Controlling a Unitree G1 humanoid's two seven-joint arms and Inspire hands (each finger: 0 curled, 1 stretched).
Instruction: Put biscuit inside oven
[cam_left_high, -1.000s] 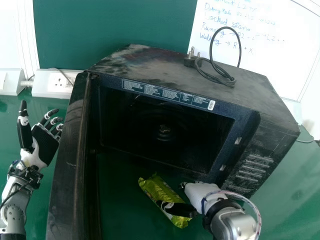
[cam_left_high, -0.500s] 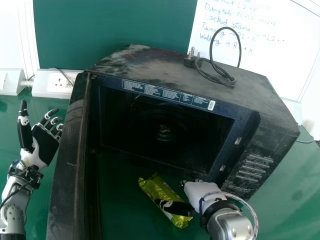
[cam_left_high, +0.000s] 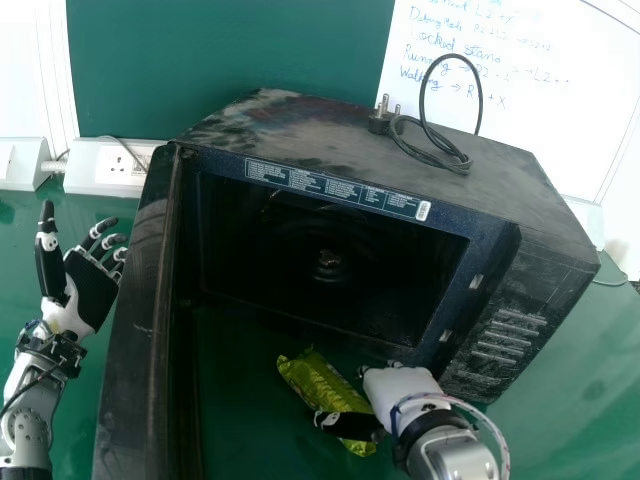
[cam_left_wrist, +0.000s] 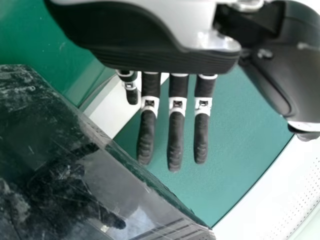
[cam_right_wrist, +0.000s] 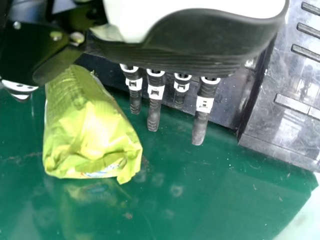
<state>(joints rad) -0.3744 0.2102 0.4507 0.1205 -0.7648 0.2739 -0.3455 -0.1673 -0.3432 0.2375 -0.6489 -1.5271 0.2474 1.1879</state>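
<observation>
The biscuit packet (cam_left_high: 318, 382) lies on the worktop (cam_left_high: 245, 420), in front of the open oven (cam_left_high: 495, 245), just left of the right robot hand (cam_left_high: 402, 388). Its long axis runs aslant, 1 end far and to the left, the other near and to the right, by the thumb. That hand is open, its fingers straight along the packet's right side and its thumb reaching across the near end; nothing is gripped, and whether thumb and wrapper touch I cannot tell. The left robot hand (cam_left_high: 88, 285), open and holding nothing, is beyond the door (cam_left_high: 132, 320), so the right is the nearer of the 2. Closing likely calls for turning the grip square to that slant; pinching only the near end could let the packet swivel.
</observation>
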